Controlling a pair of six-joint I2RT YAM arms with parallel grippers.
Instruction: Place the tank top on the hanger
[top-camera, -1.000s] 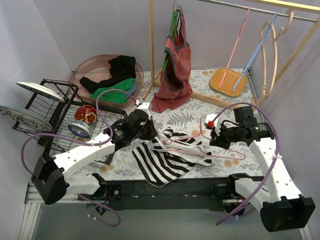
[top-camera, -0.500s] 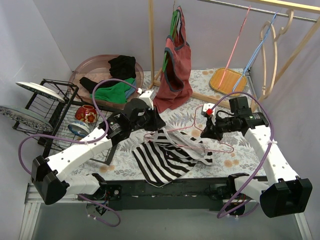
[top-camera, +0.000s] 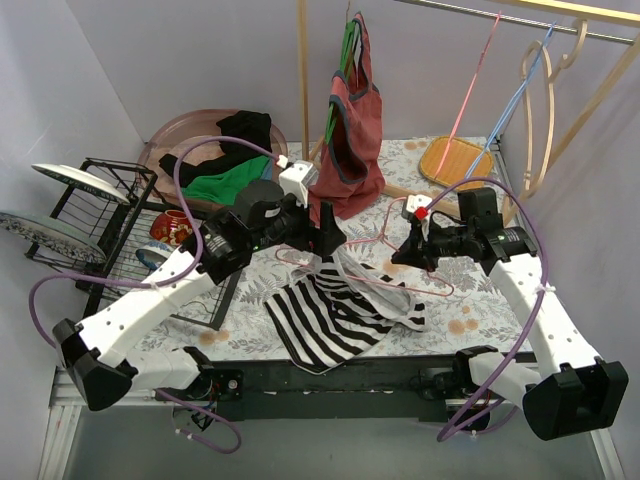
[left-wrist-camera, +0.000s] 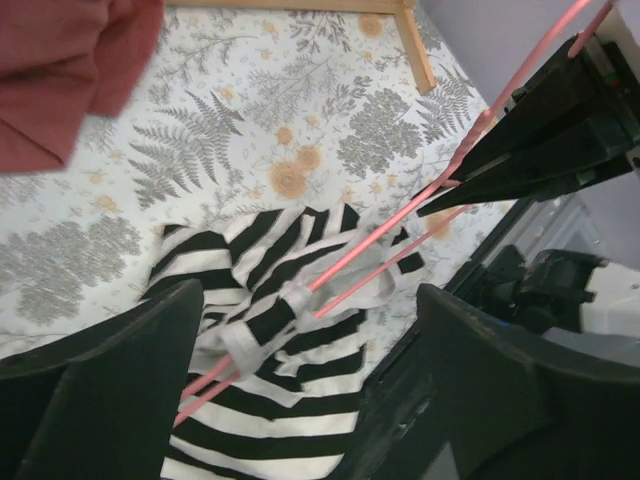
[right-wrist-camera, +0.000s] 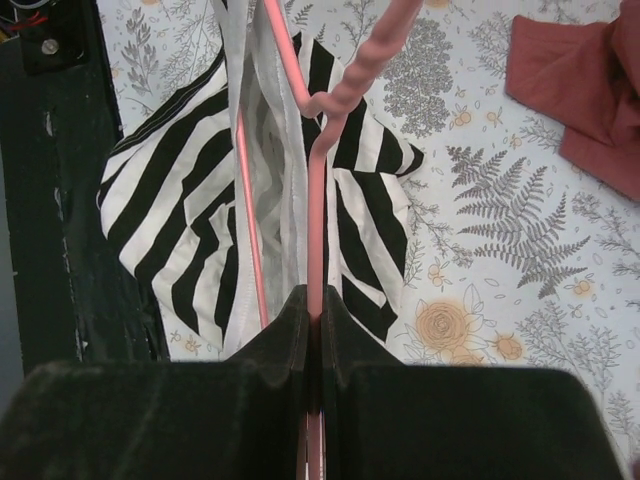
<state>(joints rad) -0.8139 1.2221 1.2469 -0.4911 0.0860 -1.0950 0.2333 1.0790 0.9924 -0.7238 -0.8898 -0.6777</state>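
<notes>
As you watch, right pincer (right-wrist-camera: 308, 302): clamped on pink hanger (right-wrist-camera: 313, 200)
left pincer (left-wrist-camera: 310, 310): spread wide over striped tank top (left-wrist-camera: 265, 425)

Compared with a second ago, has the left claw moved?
Yes. The left claw has moved rightward and farther back, closer to the hanging red tank top.

Striped tank top (top-camera: 325, 325) partly on pink hanger (right-wrist-camera: 313, 200)
Hanger tilted, a white-trimmed strap around its wire; the rest of the top lies crumpled below.
</notes>
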